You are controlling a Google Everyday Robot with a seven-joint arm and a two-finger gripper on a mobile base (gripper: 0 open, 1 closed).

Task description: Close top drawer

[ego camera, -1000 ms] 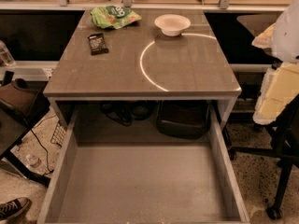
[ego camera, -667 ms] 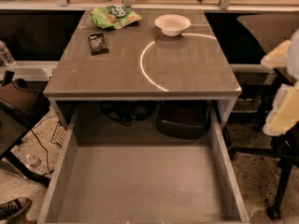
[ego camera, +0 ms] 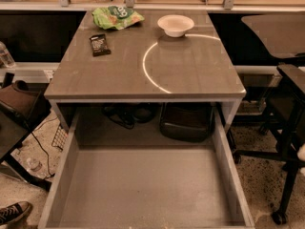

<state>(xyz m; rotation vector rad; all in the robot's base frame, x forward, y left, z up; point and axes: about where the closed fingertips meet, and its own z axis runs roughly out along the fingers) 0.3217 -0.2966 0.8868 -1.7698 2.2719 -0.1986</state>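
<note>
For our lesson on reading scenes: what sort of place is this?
Probably an office or lab workspace: a grey desk with its top drawer open, a black chair beside it, and cables underneath. The claw is out of view.

Top drawer [ego camera: 143,190]: matt grey interior, smooth, faintly scuffed. Tabletop [ego camera: 195,75]: grey, semi-gloss, reflects a bright arc. Bowl [ego camera: 175,25]: glossy white. Snack bag [ego camera: 116,17]: shiny green plastic. Floor [ego camera: 259,175]: speckled, rough-looking. Gripper [ego camera: 301,155], right edge of frame: only a pale smooth sliver shows.
</note>
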